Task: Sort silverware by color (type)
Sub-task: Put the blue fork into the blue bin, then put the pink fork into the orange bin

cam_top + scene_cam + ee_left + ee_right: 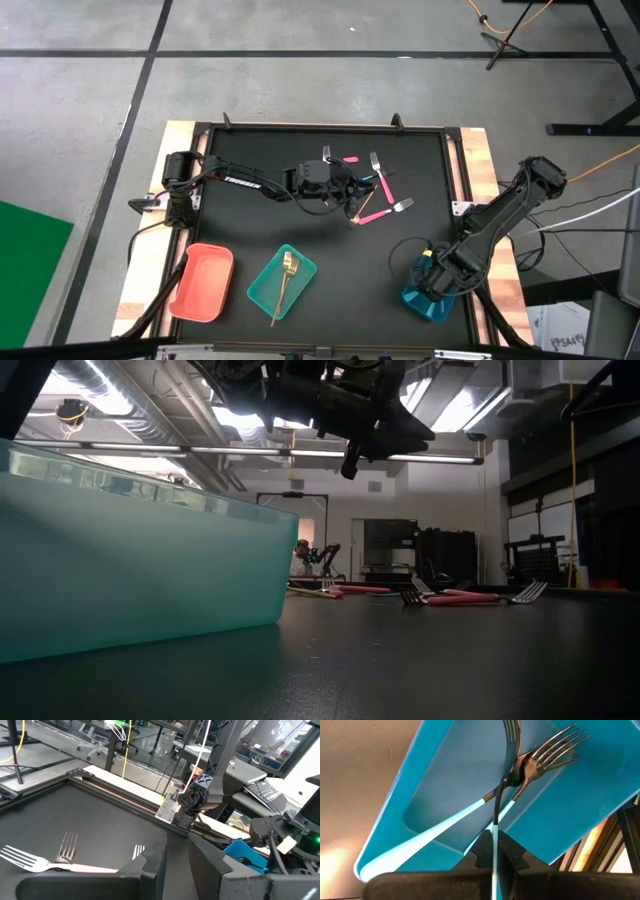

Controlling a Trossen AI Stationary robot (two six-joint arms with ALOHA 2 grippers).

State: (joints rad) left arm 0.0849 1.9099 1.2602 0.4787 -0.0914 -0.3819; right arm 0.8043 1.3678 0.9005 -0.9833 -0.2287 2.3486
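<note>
Left gripper: the left gripper (345, 190) hangs over the middle of the table, at the left edge of the scattered cutlery. Its wrist view shows a narrow gap between the fingers; I cannot tell whether anything sits in it.

Right gripper: the right gripper (495, 851) is at the near right corner over the blue tray (440, 795), fingers pinched together on the handle of a blue-handled fork (506, 775).

Blue tray contents: a second blue-handled fork (547, 755) lies in the tray, crossing the held one near the necks; a pale blue handle runs along the tray floor.

Pink forks: the pink-handled forks (385, 195) lie loose on the mat at centre, just right of the left gripper, well apart from both near trays. In the left wrist view one fork (30, 862) lies flat just ahead of the fingers, its handle running across in front of them.

Other trays: the red tray (203, 282) at the near left looks bare; the teal tray (265, 290) beside it holds a gold piece (287, 280).

Key relation: the left arm is much the nearer to the pink pile; the forks lie to its right, some farther back and one nearer.

Likely step: the right arm seems about to release its fork into the blue tray.
</note>
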